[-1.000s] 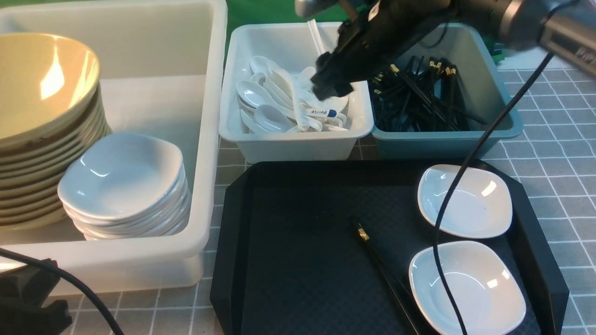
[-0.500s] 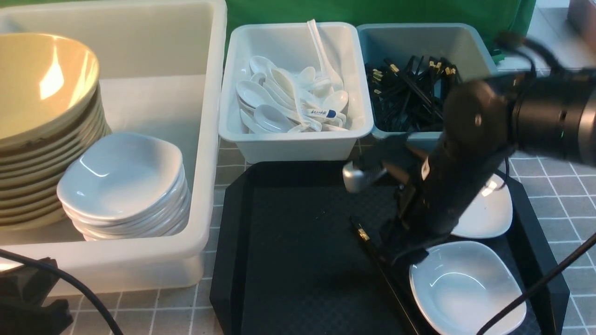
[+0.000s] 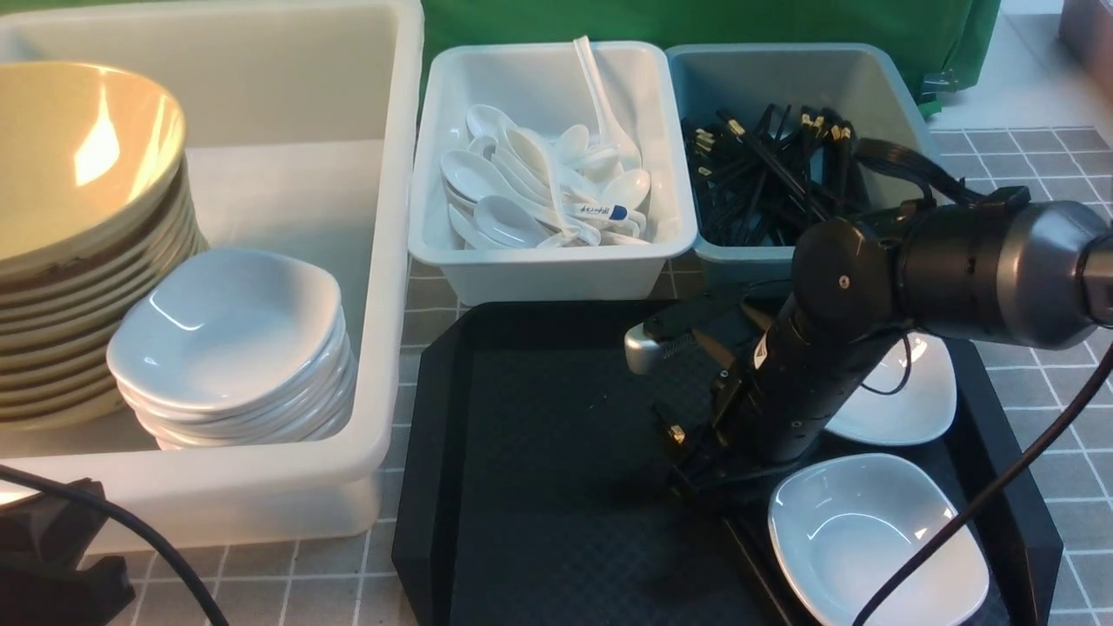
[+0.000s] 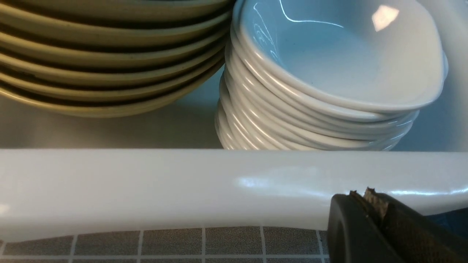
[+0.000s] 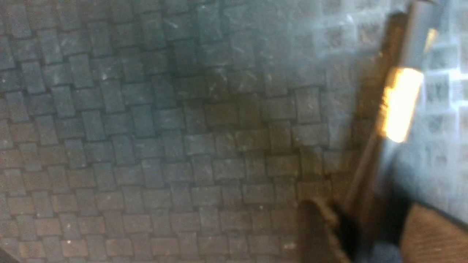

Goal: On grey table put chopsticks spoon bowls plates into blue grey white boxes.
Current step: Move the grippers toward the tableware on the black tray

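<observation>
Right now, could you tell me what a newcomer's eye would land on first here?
The right gripper stands out, low over the black tray, straddling the chopsticks beside two loose white dishes. At left, the big white tub holds a stack of yellow bowls and a stack of white plates.

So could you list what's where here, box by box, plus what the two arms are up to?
Large white tub: a stack of yellow bowls and a stack of white plates
White bin: spoons
Blue bin: black chopsticks
Black tray: near plate, far plate, two chopsticks
Right end effector: low over the tray, open, fingers either side of those chopsticks
Left end effector: shut, outside the tub by its front rim
</observation>
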